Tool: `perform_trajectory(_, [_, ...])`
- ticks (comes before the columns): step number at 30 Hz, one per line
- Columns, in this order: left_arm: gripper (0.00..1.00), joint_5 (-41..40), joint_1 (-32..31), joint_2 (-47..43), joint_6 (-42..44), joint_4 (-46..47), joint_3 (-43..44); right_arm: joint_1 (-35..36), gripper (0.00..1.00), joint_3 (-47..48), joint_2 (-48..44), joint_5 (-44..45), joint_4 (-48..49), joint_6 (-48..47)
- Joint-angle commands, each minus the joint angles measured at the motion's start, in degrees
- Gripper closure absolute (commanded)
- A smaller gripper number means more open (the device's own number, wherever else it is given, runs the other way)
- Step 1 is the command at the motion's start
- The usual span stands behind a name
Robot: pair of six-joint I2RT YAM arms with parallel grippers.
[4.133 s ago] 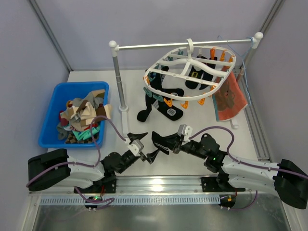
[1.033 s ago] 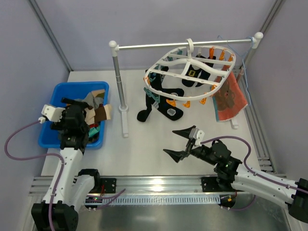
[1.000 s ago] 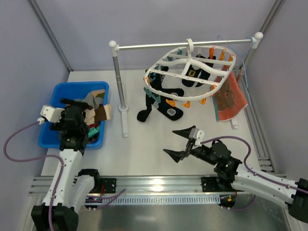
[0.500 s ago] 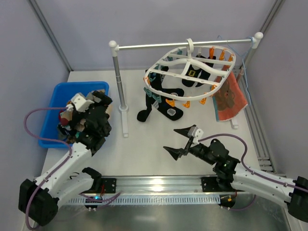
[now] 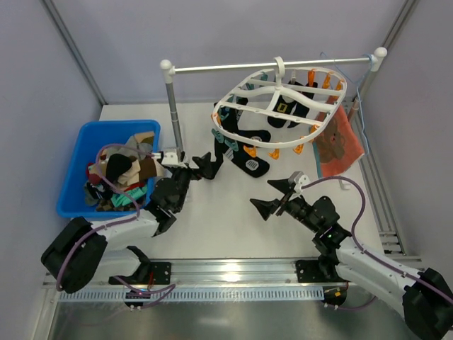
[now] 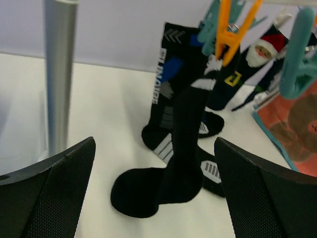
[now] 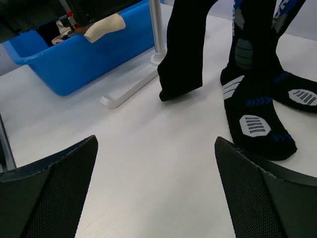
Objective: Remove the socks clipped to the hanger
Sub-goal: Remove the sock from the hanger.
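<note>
The white oval hanger (image 5: 279, 86) hangs from a rail, with orange and teal clips round its rim. Black socks (image 5: 235, 145) dangle from it, their toes above the table; more socks (image 5: 289, 108) hang further back. In the left wrist view a long black sock (image 6: 190, 148) hangs from an orange clip (image 6: 229, 29), straight ahead of my open left gripper (image 6: 156, 193). This left gripper (image 5: 197, 166) sits beside the stand's post, just left of the socks. My right gripper (image 5: 271, 196) is open and empty, low over the table below the hanger. Its view shows black socks (image 7: 185, 54) ahead.
A blue bin (image 5: 78, 145) at the left holds a heap of loose socks (image 5: 120, 170). The rail stand's post (image 5: 174, 113) and foot (image 7: 133, 87) stand between bin and hanger. An orange-red flowered cloth (image 5: 338, 145) hangs at the right on a thin blue wire hanger (image 5: 361, 92).
My left arm has swung from over the blue bin rightward to the hanging socks. My right gripper has moved up and a little right toward the hanger. Both are now open.
</note>
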Motion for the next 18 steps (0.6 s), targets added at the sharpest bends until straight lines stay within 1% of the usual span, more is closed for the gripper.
perform_trajectory(1, [0.00, 9.4, -0.3, 4.0, 2.4, 13.4, -0.9, -0.8, 0.00, 0.2, 3.1, -2.2, 6.2, 1.4])
perform_trajectory(4, [0.00, 11.4, -0.4, 10.3, 3.8, 16.0, 0.3, -1.1, 0.00, 0.3, 4.7, -2.4, 7.8, 1.7])
perform_trajectory(6, [0.00, 11.3, -0.3, 13.5, 3.7, 19.9, 0.9, -1.2, 0.00, 0.4, 5.5, -2.7, 8.1, 1.6])
perform_trajectory(7, [0.00, 11.0, -0.3, 16.5, 3.7, 21.4, 1.5, -1.2, 0.00, 0.3, 5.6, -2.5, 8.2, 1.5])
perform_trajectory(10, [0.00, 8.5, -0.3, 21.0, 3.9, 23.8, 3.1, -1.5, 0.00, 0.1, 5.3, -2.2, 7.7, 1.0])
perform_trajectory(15, [0.00, 7.6, -0.4, 27.0, 5.0, 28.7, 6.1, -1.6, 0.00, -0.5, 3.9, -1.6, 7.2, 0.4])
perform_trajectory(16, [0.08, 7.0, -0.4, 28.7, 5.2, 29.1, 7.1, -1.6, 0.00, -0.5, 3.8, -1.5, 7.2, 0.4])
perform_trajectory(17, [0.08, 6.7, -0.4, 29.5, 5.2, 29.4, 7.6, -1.6, 0.00, -0.6, 3.9, -1.5, 7.2, 0.4])
perform_trajectory(18, [0.24, 6.6, -0.4, 30.5, 5.2, 29.8, 8.2, -1.6, 0.00, -0.6, 4.1, -1.5, 7.2, 0.3])
